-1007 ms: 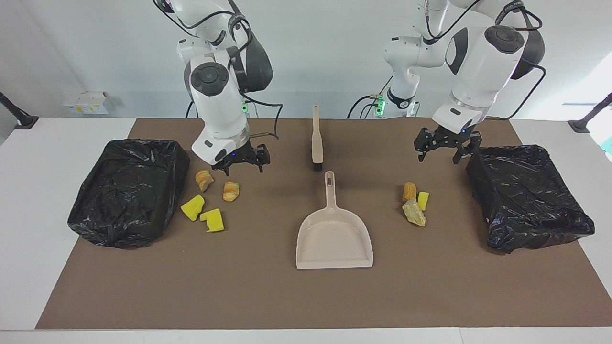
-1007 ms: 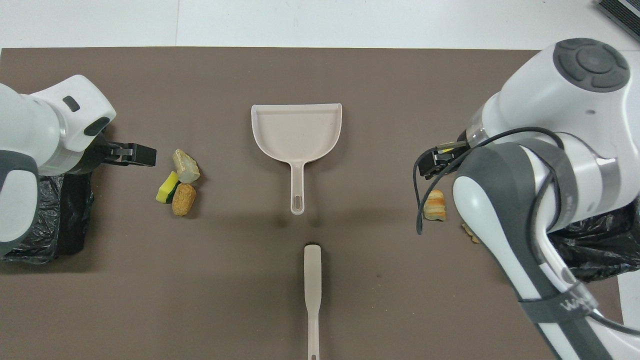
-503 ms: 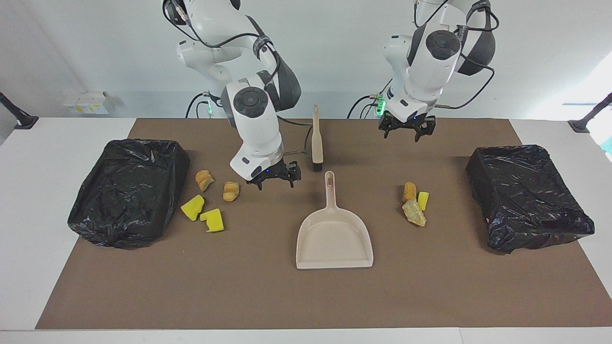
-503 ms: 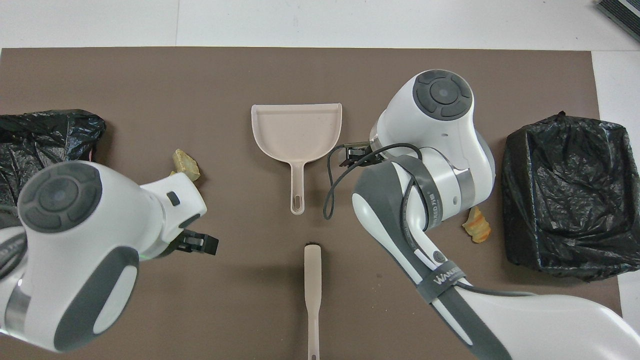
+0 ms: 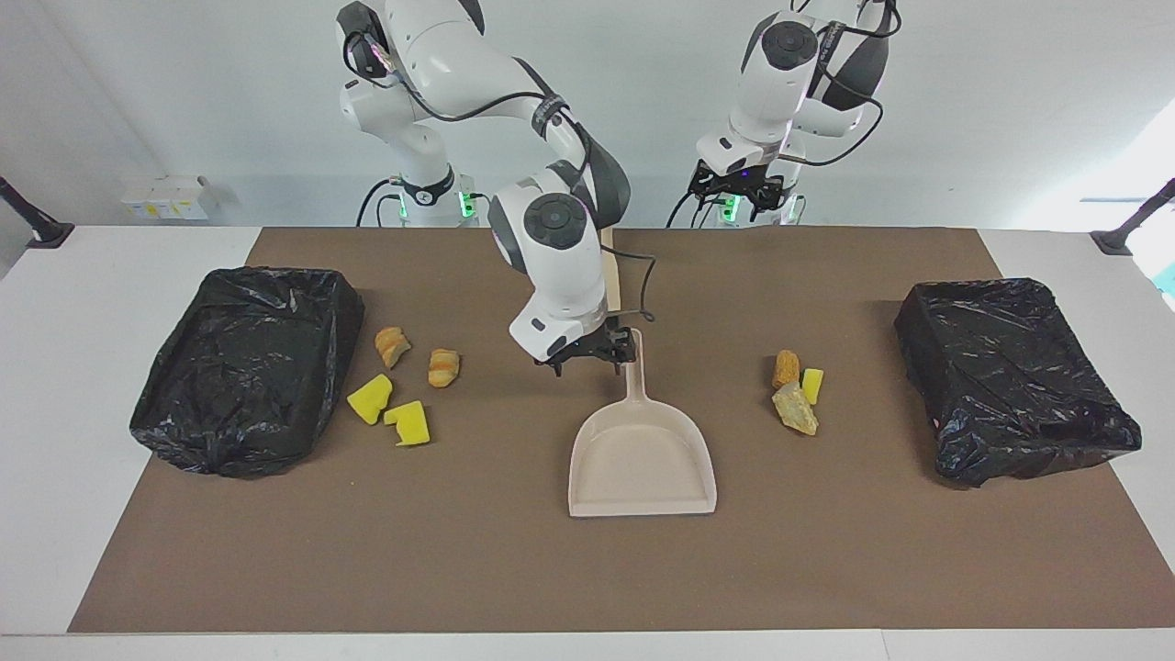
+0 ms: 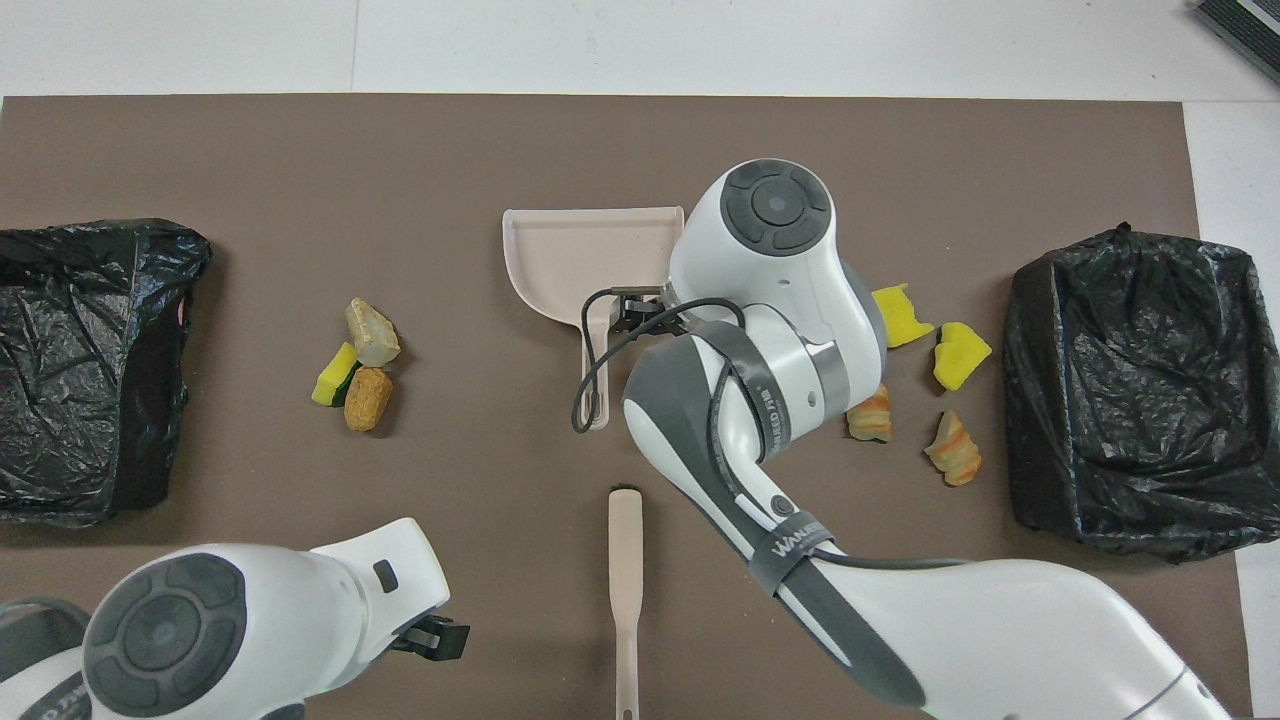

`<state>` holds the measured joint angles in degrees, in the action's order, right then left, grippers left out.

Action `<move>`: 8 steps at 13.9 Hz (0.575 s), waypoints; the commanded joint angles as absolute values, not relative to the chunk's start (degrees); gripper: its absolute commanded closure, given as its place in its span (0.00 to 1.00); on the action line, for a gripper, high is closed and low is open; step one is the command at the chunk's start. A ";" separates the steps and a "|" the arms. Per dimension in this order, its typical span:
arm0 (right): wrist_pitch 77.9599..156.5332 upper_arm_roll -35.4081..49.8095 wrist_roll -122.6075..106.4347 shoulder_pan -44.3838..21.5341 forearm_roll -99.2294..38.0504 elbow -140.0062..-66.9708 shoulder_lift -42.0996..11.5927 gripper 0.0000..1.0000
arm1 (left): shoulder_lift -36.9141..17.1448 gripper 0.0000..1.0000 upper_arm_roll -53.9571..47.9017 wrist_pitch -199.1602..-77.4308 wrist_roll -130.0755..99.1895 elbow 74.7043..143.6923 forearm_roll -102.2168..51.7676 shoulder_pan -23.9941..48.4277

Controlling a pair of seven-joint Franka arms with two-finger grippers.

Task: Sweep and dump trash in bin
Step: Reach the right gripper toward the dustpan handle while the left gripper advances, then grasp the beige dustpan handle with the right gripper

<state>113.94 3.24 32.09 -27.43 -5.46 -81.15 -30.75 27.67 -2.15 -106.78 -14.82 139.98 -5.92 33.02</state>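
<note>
A beige dustpan [image 5: 643,450] lies mid-table with its handle toward the robots. My right gripper [image 5: 592,356] hangs open well above the table by the handle's neck and holds nothing; from above the right gripper [image 6: 628,303] covers the handle. The trash lies in two groups. Yellow wedges [image 5: 370,399] and bread lumps [image 5: 443,366] lie toward the right arm's end. A yellow piece [image 5: 812,384] with tan lumps [image 5: 795,408] lies toward the left arm's end. My left gripper [image 5: 739,188] is open, raised near its base.
Two black bag-lined bins stand at the table's ends, one [image 5: 248,367] beside the wedges, the other [image 5: 1014,376] past the smaller pile. A beige brush [image 6: 625,590] lies nearer to the robots than the dustpan [image 6: 580,255], in line with its handle.
My right gripper has swung from beside the bread lumps across to the dustpan handle. My left arm has pulled back from the bin at its end and come down toward its base.
</note>
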 commanded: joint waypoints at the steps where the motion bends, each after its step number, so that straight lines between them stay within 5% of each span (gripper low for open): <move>1: 116.79 3.43 35.59 -29.70 -6.33 -76.38 -35.50 0.00 | 28.65 0.00 -1.23 -114.15 -20.11 144.40 -7.55 38.04; 5: 117.24 3.43 36.03 -32.07 -4.31 -78.48 -35.51 0.00 | 28.30 0.00 -1.23 -115.57 -20.83 146.16 -8.35 39.02; 8: 116.55 3.43 36.12 -32.17 -4.39 -81.20 -34.81 0.27 | 28.21 0.00 -1.23 -115.75 -20.74 146.69 -8.35 38.94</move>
<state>116.54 3.25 34.66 -32.41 -5.24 -79.61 -35.35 27.47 -2.05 -114.05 -20.11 145.25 -7.60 37.69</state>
